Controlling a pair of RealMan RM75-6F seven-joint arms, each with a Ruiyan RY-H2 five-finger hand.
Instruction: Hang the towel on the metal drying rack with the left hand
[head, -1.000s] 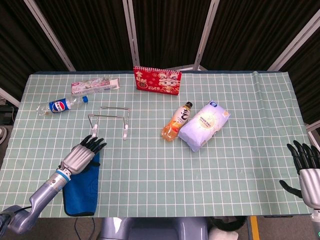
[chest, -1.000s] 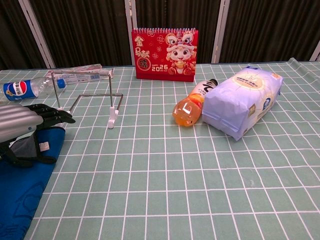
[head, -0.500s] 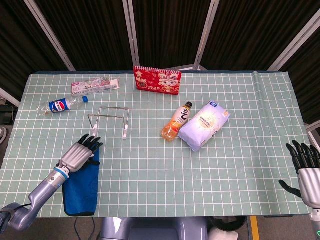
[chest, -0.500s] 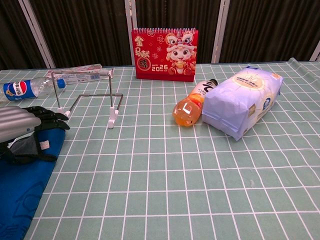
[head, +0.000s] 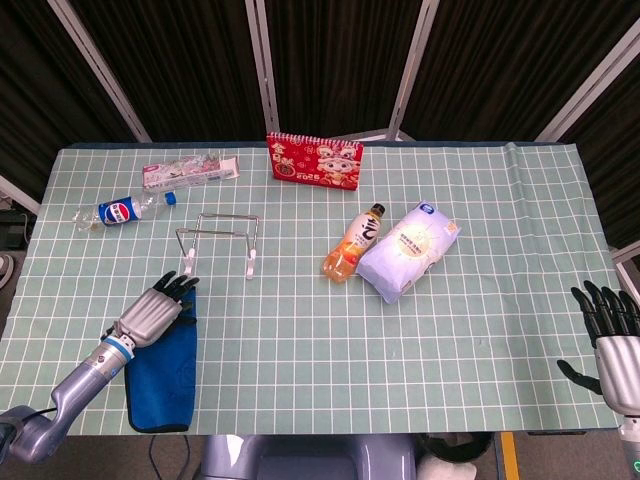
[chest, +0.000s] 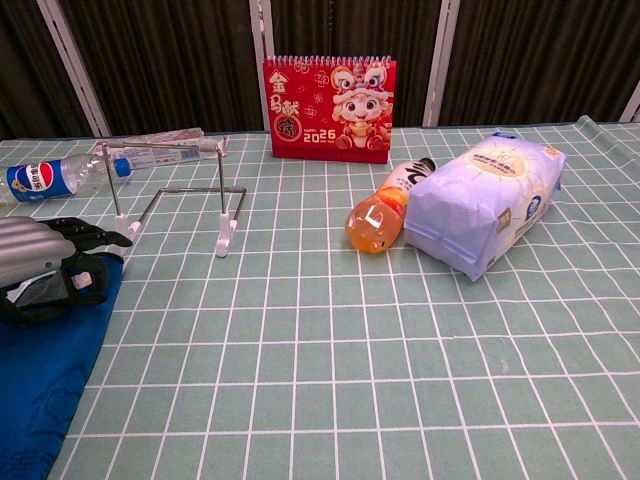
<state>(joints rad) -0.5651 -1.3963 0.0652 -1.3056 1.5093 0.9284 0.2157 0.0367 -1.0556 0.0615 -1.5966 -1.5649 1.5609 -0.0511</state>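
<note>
A blue towel (head: 164, 372) lies flat near the table's front left edge, and it also fills the lower left corner of the chest view (chest: 45, 380). My left hand (head: 152, 312) lies over the towel's far end with its fingers stretched toward the rack. In the chest view the left hand (chest: 40, 262) has its thumb curled under the palm beside the towel's white label. The metal drying rack (head: 222, 240) stands empty just beyond the fingertips, and the chest view shows the rack (chest: 170, 190) too. My right hand (head: 610, 335) hangs open off the table's right edge.
A Pepsi bottle (head: 122, 210) and a toothpaste box (head: 190, 172) lie at the back left. The red calendar (head: 314, 160) stands at the back centre. An orange drink bottle (head: 352, 245) and a pale wipes pack (head: 408, 250) lie right of the rack.
My left hand has drawn back toward the front left, so its fingertips are now further from the rack. The towel, the rack and my right hand stay put.
</note>
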